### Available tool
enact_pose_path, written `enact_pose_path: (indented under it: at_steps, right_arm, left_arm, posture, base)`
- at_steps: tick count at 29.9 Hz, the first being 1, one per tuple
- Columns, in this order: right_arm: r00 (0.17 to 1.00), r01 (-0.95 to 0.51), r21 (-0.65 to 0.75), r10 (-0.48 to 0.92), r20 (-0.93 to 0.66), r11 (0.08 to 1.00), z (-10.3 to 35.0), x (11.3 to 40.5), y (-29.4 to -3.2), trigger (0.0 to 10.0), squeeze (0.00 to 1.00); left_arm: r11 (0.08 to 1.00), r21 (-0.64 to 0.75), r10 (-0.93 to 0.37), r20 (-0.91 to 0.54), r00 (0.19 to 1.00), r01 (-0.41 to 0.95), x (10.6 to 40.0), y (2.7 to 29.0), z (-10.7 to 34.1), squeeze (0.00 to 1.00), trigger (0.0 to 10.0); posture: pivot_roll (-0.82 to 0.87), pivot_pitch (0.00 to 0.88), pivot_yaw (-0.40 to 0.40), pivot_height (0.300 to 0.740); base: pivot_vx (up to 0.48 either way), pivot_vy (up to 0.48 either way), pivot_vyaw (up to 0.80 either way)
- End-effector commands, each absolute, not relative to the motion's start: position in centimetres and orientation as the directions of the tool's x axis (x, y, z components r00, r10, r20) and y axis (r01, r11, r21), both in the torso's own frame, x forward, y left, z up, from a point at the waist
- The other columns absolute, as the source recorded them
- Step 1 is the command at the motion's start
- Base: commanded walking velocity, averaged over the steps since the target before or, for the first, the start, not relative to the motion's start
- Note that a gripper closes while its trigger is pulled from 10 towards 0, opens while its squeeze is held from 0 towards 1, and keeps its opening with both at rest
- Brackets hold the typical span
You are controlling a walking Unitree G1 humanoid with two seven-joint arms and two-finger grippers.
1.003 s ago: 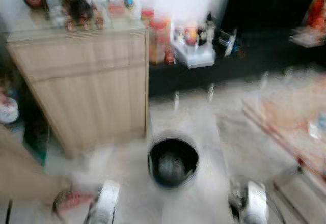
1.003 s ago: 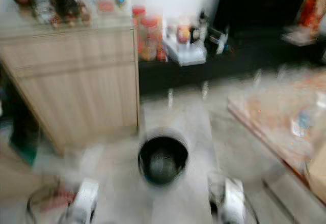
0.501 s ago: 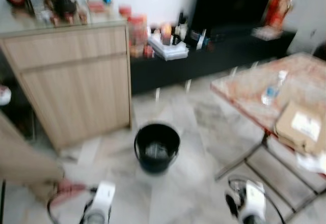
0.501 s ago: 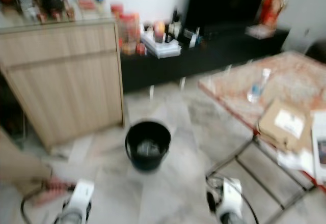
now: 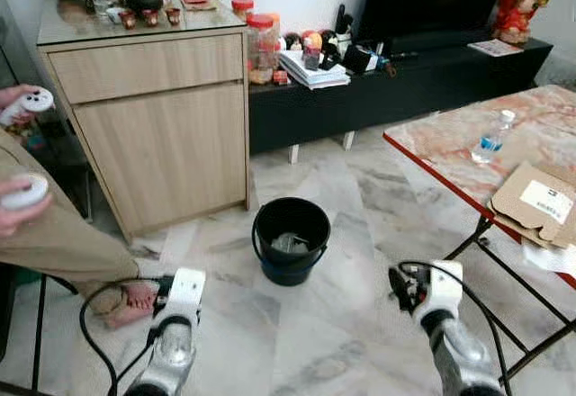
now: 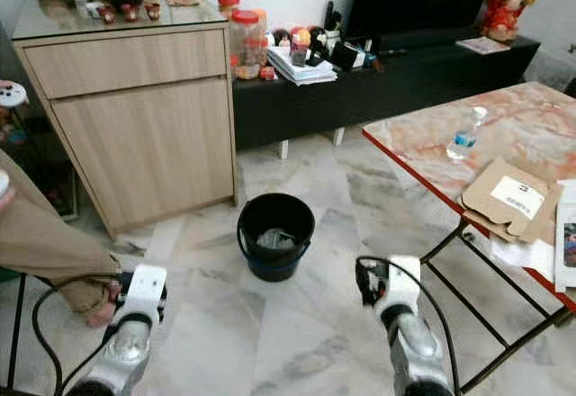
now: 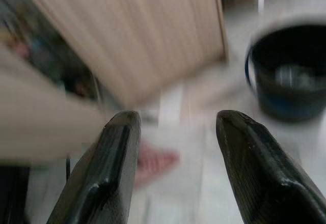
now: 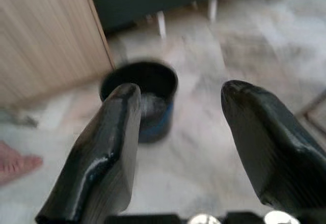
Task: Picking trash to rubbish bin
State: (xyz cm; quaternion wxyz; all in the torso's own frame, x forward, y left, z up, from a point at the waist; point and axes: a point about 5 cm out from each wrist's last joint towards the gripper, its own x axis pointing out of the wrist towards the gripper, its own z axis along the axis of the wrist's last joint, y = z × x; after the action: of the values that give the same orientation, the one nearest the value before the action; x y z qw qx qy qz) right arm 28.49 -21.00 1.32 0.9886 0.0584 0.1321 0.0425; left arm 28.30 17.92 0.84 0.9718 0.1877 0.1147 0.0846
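Black rubbish bin (image 5: pixel 291 238) stands upright on marble floor, trash inside

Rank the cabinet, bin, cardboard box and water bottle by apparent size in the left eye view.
1. Cabinet, by far the largest.
2. Bin.
3. Cardboard box, close to the bin and cut by the frame edge, so that order is unsure.
4. Water bottle, smallest.
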Motion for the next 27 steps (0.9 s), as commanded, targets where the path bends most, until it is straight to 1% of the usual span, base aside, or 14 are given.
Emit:
enact_pose_path:
  at_steps: [1,2,4,9,11,12,16,27]
  right_arm:
    - [0.981,-0.119,0.120,0.135,-0.138,0.986,3.8,30.3,-20.2,10.0,0.00]
    - [0.981,-0.119,0.120,0.135,-0.138,0.986,3.8,30.3,-20.2,10.0,0.00]
    - [0.986,-0.151,0.117,0.159,-0.057,0.982,5.5,31.4,-19.4,10.0,0.00]
    - [0.983,-0.179,0.132,0.170,0.073,0.975,8.3,32.9,-17.9,10.0,0.00]
    - [0.980,-0.185,0.144,0.172,0.098,0.972,8.9,33.1,-17.5,10.0,0.00]
    - [0.977,-0.194,0.143,0.178,0.120,0.970,9.4,33.4,-16.9,10.0,0.00]
    - [0.973,-0.203,0.160,0.181,0.143,0.966,10.3,34.0,-15.9,10.0,0.00]
    - [0.973,-0.205,0.178,0.181,0.144,0.962,10.9,34.4,-15.4,10.0,0.00]
  left_arm:
    - [0.912,0.384,0.191,-0.079,0.978,-0.147,29.6,17.6,2.8,0.00,10.0]
    - [0.912,0.384,0.191,-0.079,0.978,-0.147,29.6,17.6,2.8,0.00,10.0]
    - [0.912,0.376,0.180,-0.008,0.984,-0.164,30.3,17.3,4.2,0.00,10.0]
    - [0.915,0.356,0.153,0.129,0.980,-0.190,31.8,16.4,7.2,0.00,10.0]
    - [0.915,0.355,0.143,0.157,0.977,-0.191,32.0,16.2,7.9,0.00,10.0]
    - [0.917,0.346,0.138,0.186,0.973,-0.196,32.4,16.0,8.7,0.00,10.0]
    - [0.925,0.328,0.121,0.226,0.967,-0.193,33.0,15.6,10.1,0.00,10.0]
    - [0.929,0.320,0.112,0.241,0.964,-0.188,33.3,15.1,10.8,0.00,10.0]
  posture:
    - [0.06,0.000,-0.103,0.740]
    - [0.06,0.000,-0.103,0.740]
    - [0.07,0.000,-0.104,0.740]
    - [0.07,0.000,-0.100,0.740]
    - [0.08,0.000,-0.096,0.740]
    - [0.08,0.000,-0.093,0.740]
    - [0.08,0.000,-0.087,0.740]
    - [0.09,0.000,-0.089,0.740]
  base:
    - [0.000,0.000,0.00]
    - [0.000,0.000,0.00]
    - [0.000,0.000,0.00]
    - [0.000,0.000,0.00]
    - [0.000,0.000,0.00]
    - [0.000,0.000,0.00]
    - [0.000,0.000,0.00]
    - [0.000,0.000,0.00]
